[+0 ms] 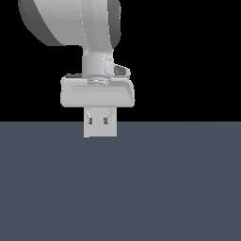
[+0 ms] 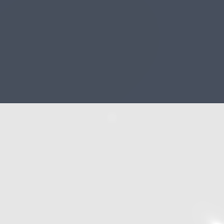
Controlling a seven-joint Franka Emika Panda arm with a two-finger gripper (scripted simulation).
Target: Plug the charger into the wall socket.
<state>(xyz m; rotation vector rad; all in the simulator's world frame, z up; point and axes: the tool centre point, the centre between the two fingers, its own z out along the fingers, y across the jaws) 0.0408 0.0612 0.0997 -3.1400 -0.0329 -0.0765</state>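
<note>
Your gripper hangs straight down from the arm in the exterior view, with its tips low over the dark blue-grey floor. Below the wide pale hand you see one short whitish block shape bearing two small dark marks side by side. The fingers and anything between them run together in the same pale tone, so you cannot tell whether the jaws are apart, closed, or clamped on something.

You cannot pick out the charger as a separate object in either view. If it sits between the fingers, it blends into them. The wall socket cannot be identified with any certainty either.

In the wrist view a flat, featureless pale surface fills about half of the picture. It meets a plain blue-grey area along a straight edge running across the middle. That pale surface is cut off by the picture's border on three sides. It shows only a faint lighter smudge near the straight edge and a brighter glow in one corner. You cannot tell whether it is the charger, the socket or something else.

The upper arm is cropped by the top of the exterior view, and everything behind it is solid black.
</note>
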